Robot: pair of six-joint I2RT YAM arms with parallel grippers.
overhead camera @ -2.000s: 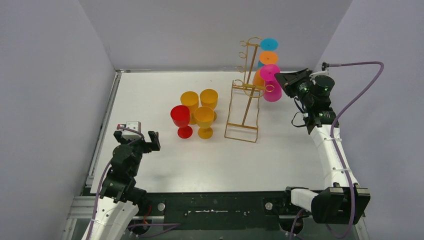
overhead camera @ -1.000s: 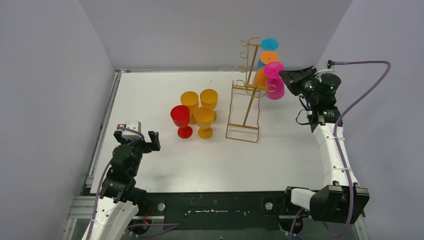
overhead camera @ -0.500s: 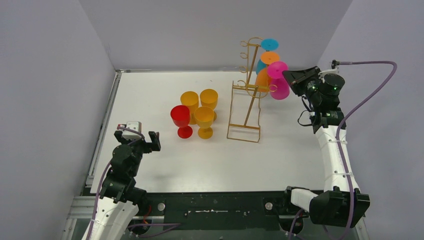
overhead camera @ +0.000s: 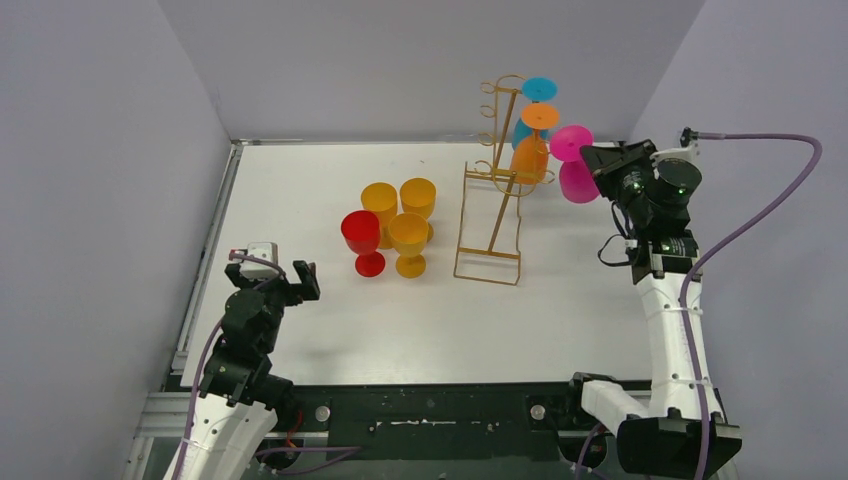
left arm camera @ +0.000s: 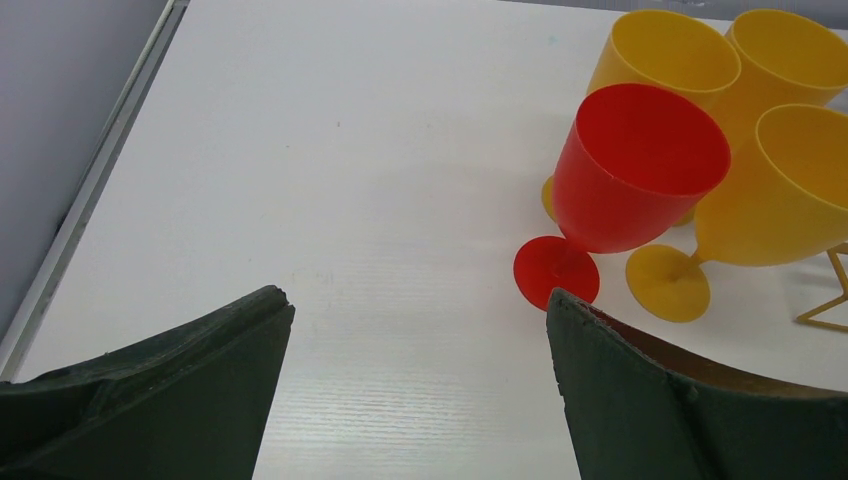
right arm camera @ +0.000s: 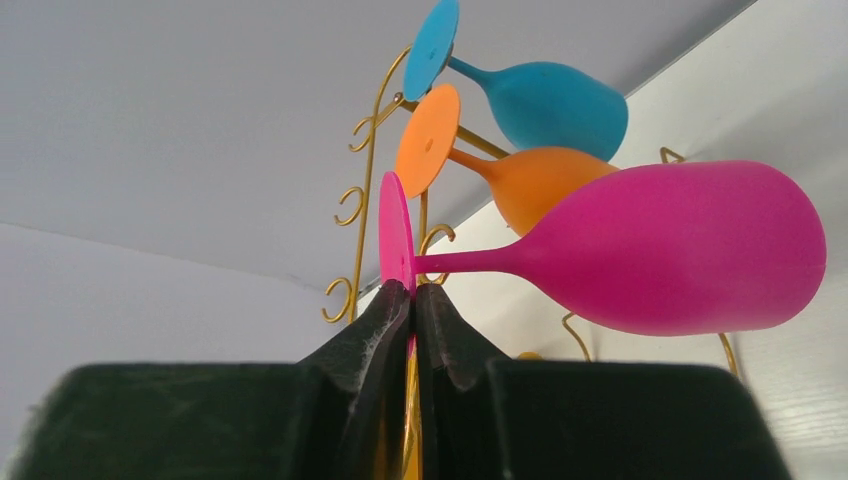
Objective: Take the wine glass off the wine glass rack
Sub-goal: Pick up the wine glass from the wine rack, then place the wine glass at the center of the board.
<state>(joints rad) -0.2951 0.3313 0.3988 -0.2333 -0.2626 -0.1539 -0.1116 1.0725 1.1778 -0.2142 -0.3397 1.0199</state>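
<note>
- The right gripper [right arm camera: 412, 290], pinched shut on the foot of the pink wine glass [overhead camera: 577, 178], has carried it rightward, clear of the wine glass rack [overhead camera: 488, 252].
- The glass now hangs in the air beside the rack; removal looks achieved, set-down remains.
- The left gripper [left arm camera: 415, 300] stays wide and empty.

The white tabletop [overhead camera: 320, 170] carries a red glass [overhead camera: 361, 236] and three yellow glasses [overhead camera: 408, 238], upright and clustered near its middle. The gold wine glass rack [overhead camera: 497, 215] stands just beside them.
</note>
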